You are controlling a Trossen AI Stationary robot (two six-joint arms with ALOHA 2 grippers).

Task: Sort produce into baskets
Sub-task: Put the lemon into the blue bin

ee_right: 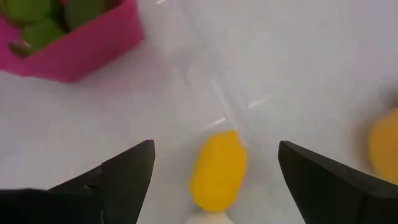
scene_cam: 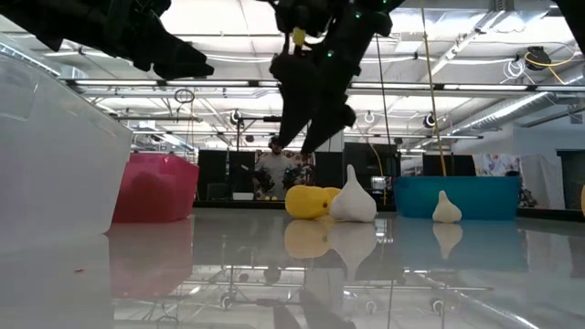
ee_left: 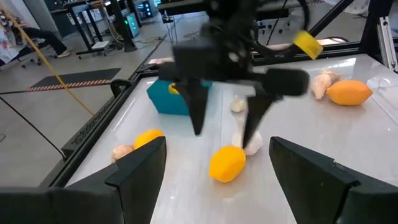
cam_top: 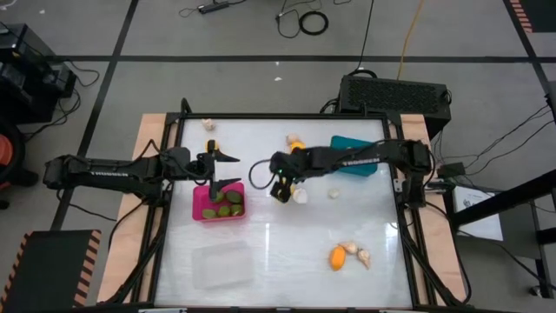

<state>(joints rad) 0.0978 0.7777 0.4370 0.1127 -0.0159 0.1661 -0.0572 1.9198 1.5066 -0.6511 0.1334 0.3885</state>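
Note:
My right gripper point(cam_top: 280, 181) is open and hovers just above a yellow fruit point(ee_right: 217, 169) lying on the table, with a finger on either side of it and touching nothing. A whitish garlic bulb point(scene_cam: 352, 199) rests against that fruit. My left gripper point(cam_top: 230, 169) is open and empty above the far edge of the pink basket point(cam_top: 217, 202), which holds olive-green fruits point(ee_right: 37, 25). The teal basket point(cam_top: 356, 155) stands at the far right, partly under the right arm. The clear basket point(cam_top: 221, 261) stands near the front edge.
Loose produce lies about: a garlic bulb point(cam_top: 208, 124) and a yellow fruit point(cam_top: 211, 145) at the far left, a yellow fruit with garlic point(cam_top: 294, 139) at the far middle, a garlic bulb point(cam_top: 334, 195), and an orange fruit point(cam_top: 337, 257) with garlic bulbs point(cam_top: 356, 252) front right.

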